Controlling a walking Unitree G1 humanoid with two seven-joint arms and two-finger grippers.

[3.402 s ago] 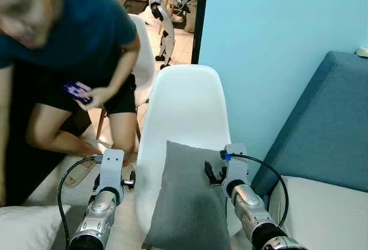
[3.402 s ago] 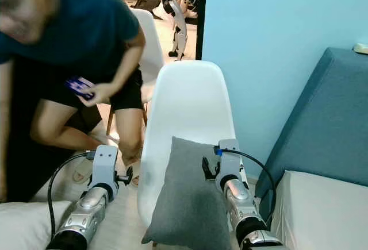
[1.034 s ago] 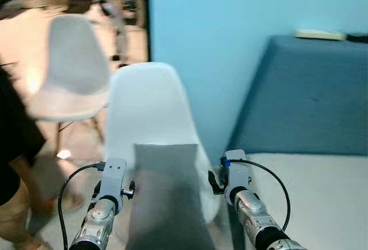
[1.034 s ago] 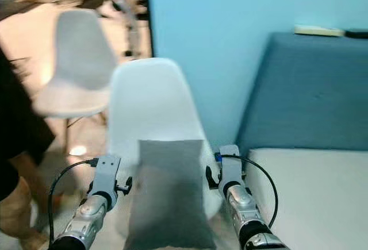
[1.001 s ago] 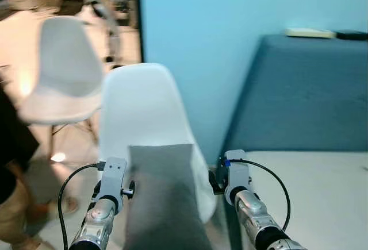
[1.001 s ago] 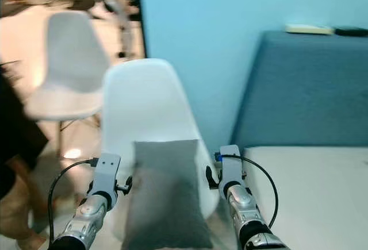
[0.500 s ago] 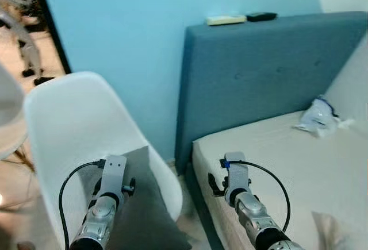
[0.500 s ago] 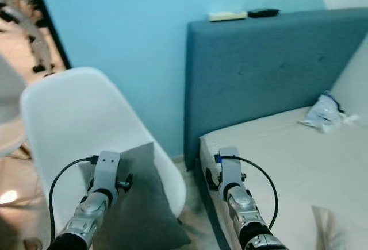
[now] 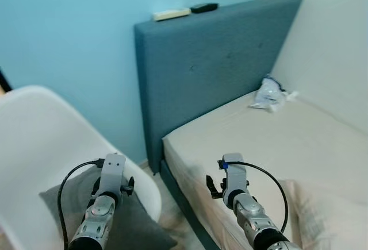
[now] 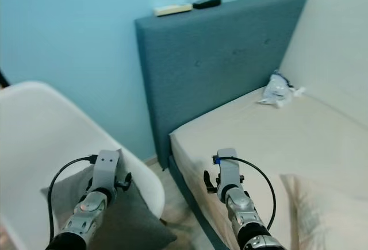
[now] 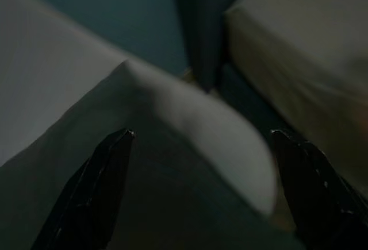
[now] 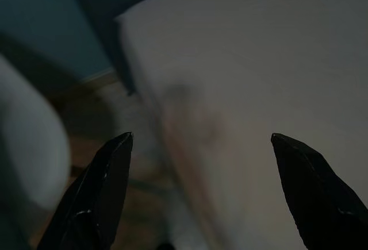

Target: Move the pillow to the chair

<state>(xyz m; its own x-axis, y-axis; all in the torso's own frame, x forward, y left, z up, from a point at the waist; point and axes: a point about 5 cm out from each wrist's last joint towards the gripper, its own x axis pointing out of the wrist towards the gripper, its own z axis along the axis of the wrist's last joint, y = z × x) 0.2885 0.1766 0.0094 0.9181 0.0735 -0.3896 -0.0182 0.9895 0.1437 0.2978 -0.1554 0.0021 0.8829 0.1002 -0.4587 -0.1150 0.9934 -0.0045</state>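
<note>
Bedroom corner w/ light blue wall, a blue upholstered headboard [image 9: 218, 60] and a beige bed [image 9: 276, 141] at right; a crumpled plastic bag [image 9: 269, 93] lies on the mattress near the headboard, and two remotes [image 9: 178, 12] sit on the headboard's top edge. At left stands the white shell chair [image 9: 40, 146], and the grey pillow [image 10: 123, 218] already lies in its seat, leaning toward the back, but the beige pillow on the bed is still to be moved. Left gripper [image 11: 201, 195] hangs just above the pillow, jaws spread wide w/ nothing between them; forearm is raised and angled fwd over the seat. Right gripper [image 12: 201, 189] is likewise wide open and empty, forearm held up, pointing over the bed's edge and the floor gap beside the chair. Both arms sit level and roughly parallel, approx. a neutral carry pose, prob. since nothing is held yet.
</note>
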